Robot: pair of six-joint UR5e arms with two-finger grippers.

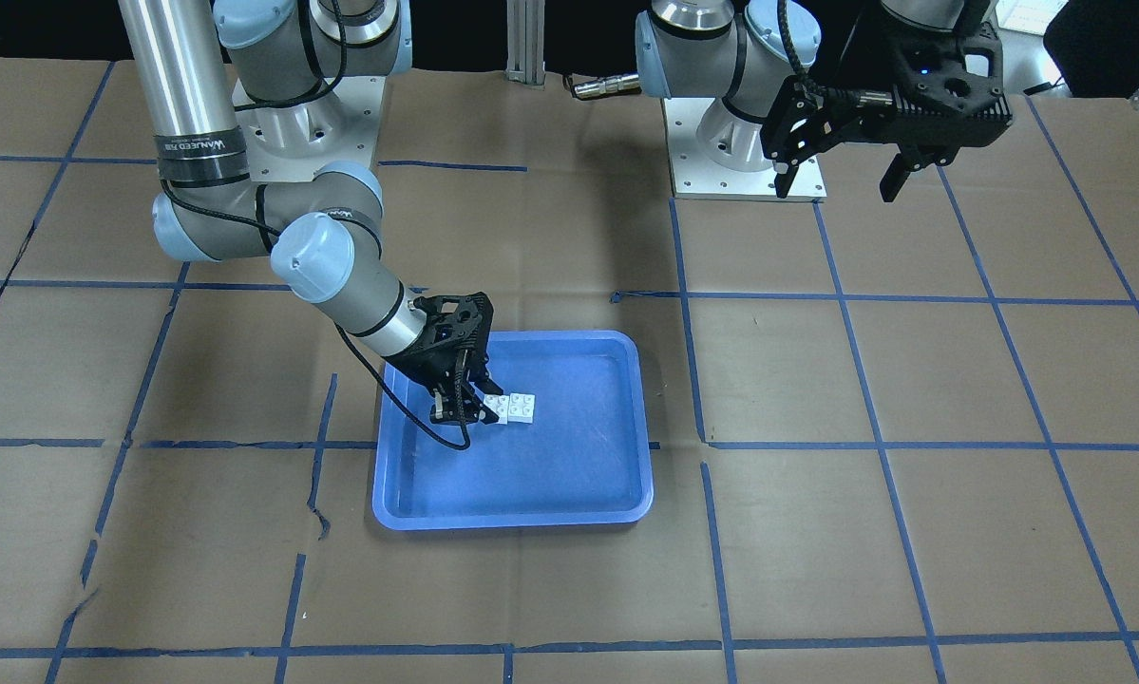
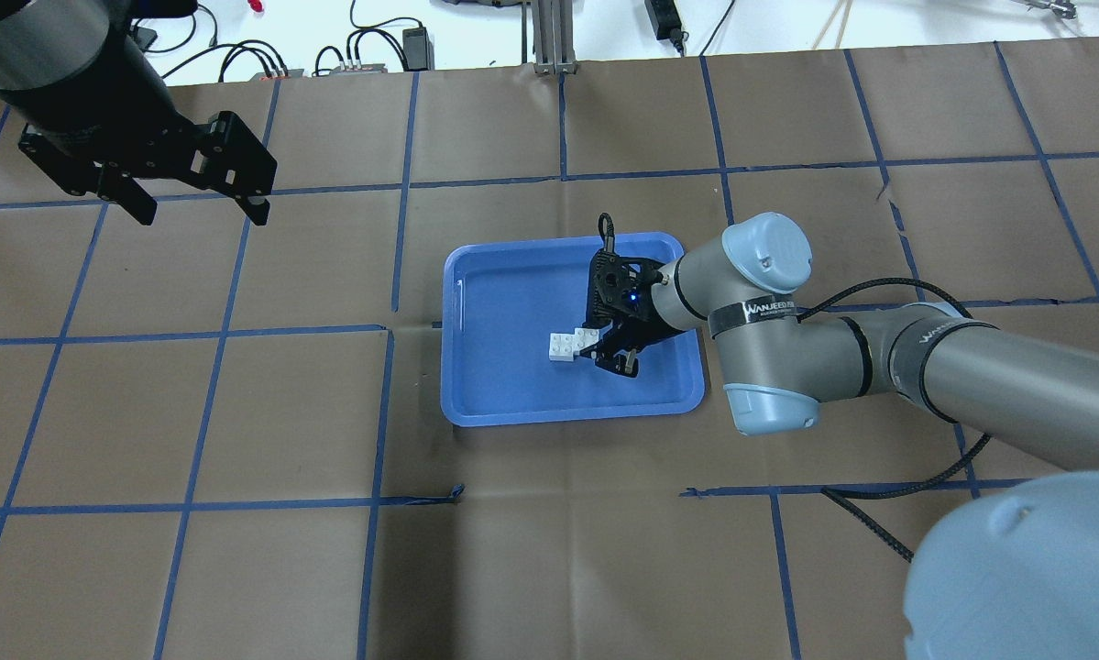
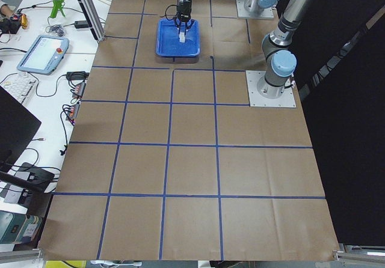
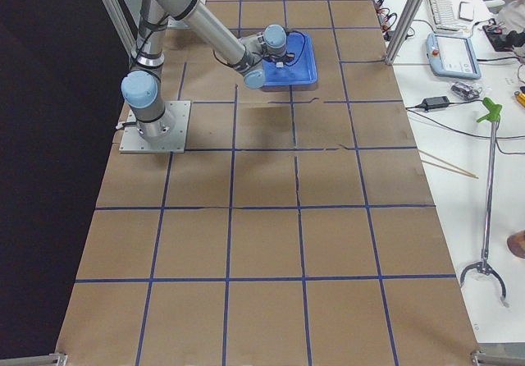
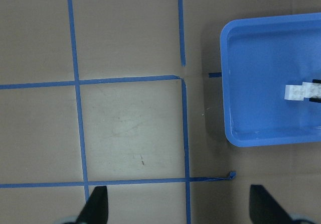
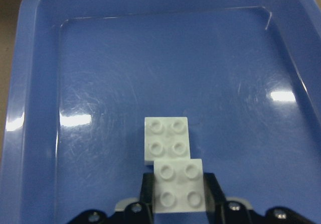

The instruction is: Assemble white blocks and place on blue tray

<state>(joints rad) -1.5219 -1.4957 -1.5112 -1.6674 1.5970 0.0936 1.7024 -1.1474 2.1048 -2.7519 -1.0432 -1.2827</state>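
- The right gripper (image 1: 460,408) is down inside the blue tray (image 1: 550,475), on the side nearest that arm's elbow.
- My right wrist cam shows its fingers (image 6: 147,189) closed on one of the white blocks (image 6: 173,163). They're pinching the sides of the near block (image 6: 179,185), one finger on each side, and both look like they're touching it.
- The two blocks are separate, side by side but offset. The held block is at the near edge of the other block (image 6: 166,139) and sits a bit to one side. All four studs on each one are visible.
- In the overhead view the white blocks (image 2: 572,346) are roughly in the middle of the blue tray (image 2: 512,367), slightly toward the arm, poking out past the right gripper (image 2: 609,353).
- I can't tell from any cam whether the held block is resting on the tray floor or hanging just above it.
- The tray floor looks scuffed and has a couple of light glares on it.
- The left gripper (image 2: 203,215) is up in the air and well away from the tray, out over the far-left part of the table (image 2: 237,412).
- Its jaws are spread wide with nothing between them. The front cam shows the same for the left gripper (image 1: 837,185), parked near its own base plate (image 1: 749,171).
- The left wrist cam is looking straight down at brown paper and blue tape lines (image 5: 75,83). The blue tray (image 5: 261,83) is off to one side and the white blocks (image 5: 301,91) are right at the edge of the shot.
- The side cams are too far away to add anything about the grip.
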